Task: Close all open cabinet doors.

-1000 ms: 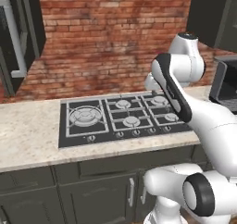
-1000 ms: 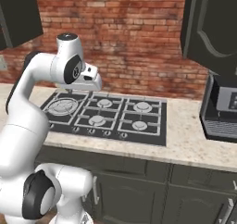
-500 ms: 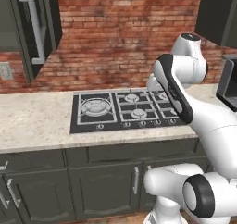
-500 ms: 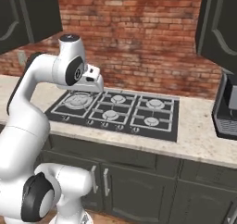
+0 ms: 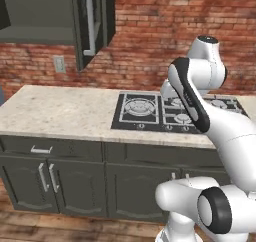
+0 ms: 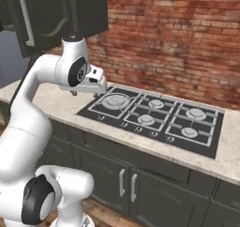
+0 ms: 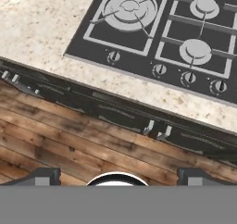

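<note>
An upper cabinet door (image 5: pixel 94 23) hangs open above the left part of the counter, swung out toward me, with its vertical silver handle (image 5: pixel 89 22) showing. From the right base view the same open door (image 6: pixel 44 19) is at the top left. The open cabinet's inside (image 5: pixel 35 16) lies left of it. My gripper (image 6: pixel 85 94) hovers over the counter by the stove's left edge, well below and to the right of that door. In the hand view my gripper (image 7: pixel 118 176) points down, open, with nothing between its fingertips (image 7: pixel 44 174). The lower cabinet doors (image 5: pixel 65 183) sit flush.
A black gas stove (image 5: pixel 150 111) is set into the speckled counter (image 5: pixel 60 113), with a brick wall behind. A drawer front (image 5: pixel 40 149) runs under the counter edge. Below is a wood floor (image 7: pixel 69 144). A wall outlet (image 5: pixel 59 63) sits under the open cabinet.
The whole picture has shifted right, so the base has driven left. The open upper door now shows nearer the middle. The arm keeps its pose.
</note>
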